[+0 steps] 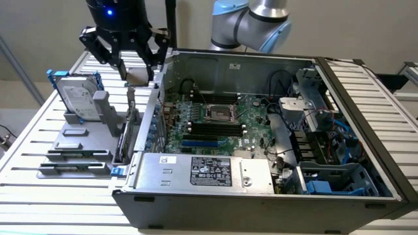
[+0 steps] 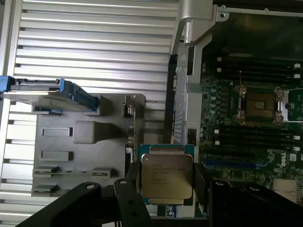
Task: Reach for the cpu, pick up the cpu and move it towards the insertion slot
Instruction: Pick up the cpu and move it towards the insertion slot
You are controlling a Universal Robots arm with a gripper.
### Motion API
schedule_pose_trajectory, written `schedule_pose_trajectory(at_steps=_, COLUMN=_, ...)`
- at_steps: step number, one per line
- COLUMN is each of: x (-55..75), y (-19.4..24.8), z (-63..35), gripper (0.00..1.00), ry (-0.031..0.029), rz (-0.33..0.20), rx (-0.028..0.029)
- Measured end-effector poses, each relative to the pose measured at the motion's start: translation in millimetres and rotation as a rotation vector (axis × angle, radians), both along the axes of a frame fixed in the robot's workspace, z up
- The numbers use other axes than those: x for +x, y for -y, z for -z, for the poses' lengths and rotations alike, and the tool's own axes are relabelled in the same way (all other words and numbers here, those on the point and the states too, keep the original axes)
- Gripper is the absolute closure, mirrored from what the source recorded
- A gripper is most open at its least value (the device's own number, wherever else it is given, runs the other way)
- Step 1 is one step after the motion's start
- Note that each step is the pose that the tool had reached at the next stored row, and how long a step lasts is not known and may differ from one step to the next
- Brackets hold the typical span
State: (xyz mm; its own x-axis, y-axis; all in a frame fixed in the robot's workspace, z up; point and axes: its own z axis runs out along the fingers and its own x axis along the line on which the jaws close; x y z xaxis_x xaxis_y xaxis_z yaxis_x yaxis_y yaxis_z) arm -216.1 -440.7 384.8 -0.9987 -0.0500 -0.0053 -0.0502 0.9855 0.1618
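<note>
- At the exterior view's left, on the slatted desk (image 1: pixel 39 147), we saw a grey fixture (image 1: pixel 78 147) carrying an upright hard drive (image 1: pixel 77 100) in its blue bracket, standing near the desk's far left corner.
- Just to the right of that, the tool (image 1: pixel 136 68) hung above the desk, outside the left wall of the open computer case (image 1: pixel 261 196). Its fingers (image 2: pixel 130 189) were clamped on the cpu (image 2: pixel 166 176), one on each side of the chip, which sat flat between them with its printed metal top facing the wrist camera.
- We judged that the reach and the pick-up were done and that the carrying step was in hand: the cpu was lifted clear of the fixture and had not yet crossed over the case wall.
- Further right, inside the case, the insertion slot (image 1: pixel 220 113) lay open on the green motherboard (image 1: pixel 248 132), its dark centre bare, with the black memory slots (image 1: pixel 212 129) just beside it.
- We reckoned the move called for travel to the exterior view's right with enough height to clear the case wall, keeping the chip level and the grip firm.
- We thought the chip would then have to be squared to the socket frame over the slot.
</note>
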Motion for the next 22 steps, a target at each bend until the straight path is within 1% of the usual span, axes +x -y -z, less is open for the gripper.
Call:
schedule_pose_trajectory(at_steps=6, x=27.2, y=0.0, z=0.0, gripper=0.45, ry=-0.0007, rz=0.000, rx=0.0000)
schedule_pose_trajectory(at_steps=8, x=36.6, y=0.0, z=0.0, gripper=0.45, ry=-0.0022, rz=0.000, rx=-0.0002)
schedule_pose_trajectory(at_steps=10, x=45.6, y=0.0, z=0.1, gripper=0.45, ry=-0.0053, rz=0.000, rx=-0.0016)
schedule_pose_trajectory(at_steps=13, x=59.1, y=-0.3, z=0.7, gripper=0.45, ry=-0.0118, rz=0.000, rx=-0.0076)
schedule_pose_trajectory(at_steps=16, x=72.1, y=-1.7, z=2.1, gripper=0.45, ry=-0.0172, rz=0.000, rx=-0.0145)
schedule_pose_trajectory(at_steps=20, x=89.1, y=-4.1, z=3.6, gripper=0.45, ry=-0.0222, rz=0.000, rx=-0.0210)
schedule_pose_trajectory(at_steps=22, x=97.3, y=-5.6, z=4.4, gripper=0.45, ry=-0.0240, rz=0.000, rx=-0.0255)
